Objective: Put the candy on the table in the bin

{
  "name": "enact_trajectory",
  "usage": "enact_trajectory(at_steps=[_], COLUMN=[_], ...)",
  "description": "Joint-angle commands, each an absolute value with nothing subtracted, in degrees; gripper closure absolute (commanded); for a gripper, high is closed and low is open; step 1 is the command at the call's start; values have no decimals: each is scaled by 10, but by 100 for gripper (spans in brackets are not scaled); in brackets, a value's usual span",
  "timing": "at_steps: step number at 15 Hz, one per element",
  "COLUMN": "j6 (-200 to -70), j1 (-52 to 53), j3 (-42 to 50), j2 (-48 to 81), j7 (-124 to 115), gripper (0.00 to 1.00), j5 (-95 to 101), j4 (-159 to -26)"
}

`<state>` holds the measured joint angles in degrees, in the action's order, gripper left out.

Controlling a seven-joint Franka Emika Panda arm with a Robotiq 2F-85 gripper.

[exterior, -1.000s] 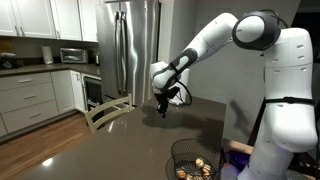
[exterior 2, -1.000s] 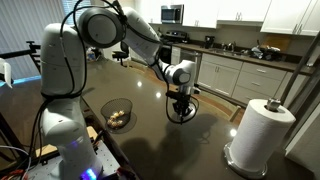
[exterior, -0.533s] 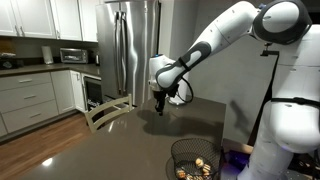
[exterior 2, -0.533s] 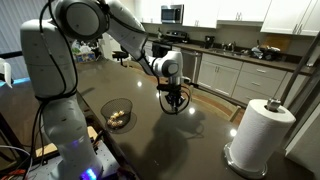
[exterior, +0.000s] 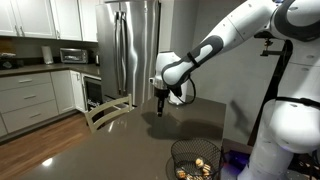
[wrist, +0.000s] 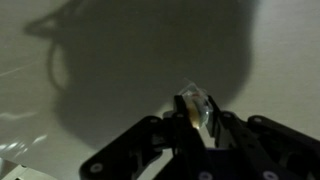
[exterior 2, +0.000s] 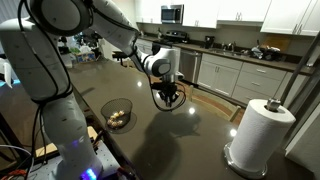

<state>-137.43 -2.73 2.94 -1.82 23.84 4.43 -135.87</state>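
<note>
Kitchen setting: white cabinets [exterior: 30, 20] and a stainless refrigerator [exterior: 135, 45] stand behind the dark, glossy surface [exterior: 120, 145]. A pale wooden chair [exterior: 105, 112] sits at its far edge. Your arm [exterior: 215, 45] reaches out over the surface, with the gripper [exterior: 161, 110] pointing straight down.

Jaws: the wrist view shows them drawn nearly together and clamped on the candy [wrist: 194, 108]. It is a small pale-gold wrapped piece pinched between the black fingertips [wrist: 178, 118], and it fills the narrow gap between them. The candy is therefore in your grasp, over the surface. Whether the fingertips touch the surface cannot be told from the wrist view. In both exterior views the gripper appears to hang well above it.

View differences: only the wrist view resolves the candy, since in the exterior views it is too small to make out. The wrist view also records the gripper's broad shadow on the surface.

The exterior views alone show the bin [exterior 2: 117, 113], a round black wire-mesh basket. It stands on the surface close to the robot's body, well apart from the gripper, and holds several pale-gold pieces [exterior 2: 118, 119]. An exterior view also shows a paper-towel roll [exterior 2: 262, 135] standing upright on the surface.
</note>
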Motion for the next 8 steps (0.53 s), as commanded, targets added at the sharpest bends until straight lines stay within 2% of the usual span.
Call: enact_trajectory(at_steps=[1,8], j6=[-1398,-1349], j1=[-17,26], j3=[31,28], j2=[-57,-70], j7=[347,487], gripper=[94,94], j5=[-41,-188], j4=[-1398,-1405])
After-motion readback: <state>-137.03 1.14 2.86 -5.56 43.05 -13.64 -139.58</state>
